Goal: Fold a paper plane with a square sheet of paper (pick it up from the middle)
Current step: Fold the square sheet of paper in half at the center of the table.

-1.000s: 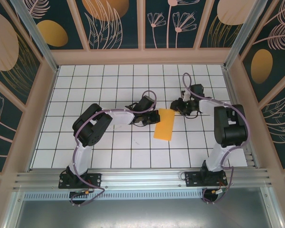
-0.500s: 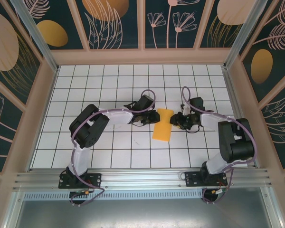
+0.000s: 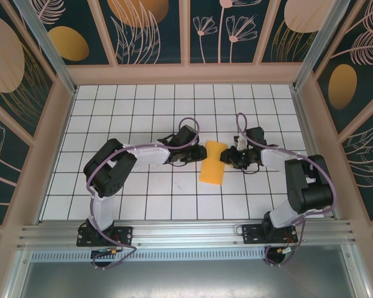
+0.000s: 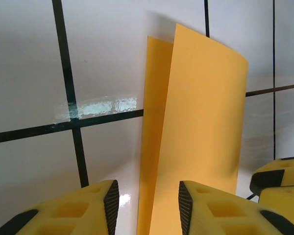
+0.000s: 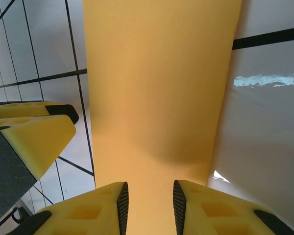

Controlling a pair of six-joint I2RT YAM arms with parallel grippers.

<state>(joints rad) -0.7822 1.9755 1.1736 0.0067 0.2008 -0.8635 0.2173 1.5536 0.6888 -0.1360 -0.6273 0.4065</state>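
Lying folded on the counter, paper sits between them: left claw part-open astride its edge, right claw part-open over it, neither clamping.

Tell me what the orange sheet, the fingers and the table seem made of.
Sheet: thin matte paper, judging by its sharp fold and lifted flap. Fingers: matte yellow moulded plastic or foam, with hollow pockets and dark inner strips. Table: glossy white surface that mirrors light; tile or laminate, unclear.

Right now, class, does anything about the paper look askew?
Yes. The square sheet of paper is folded unevenly: in the left wrist view its upper layer sits offset, leaving a strip of the lower layer showing along its left side.
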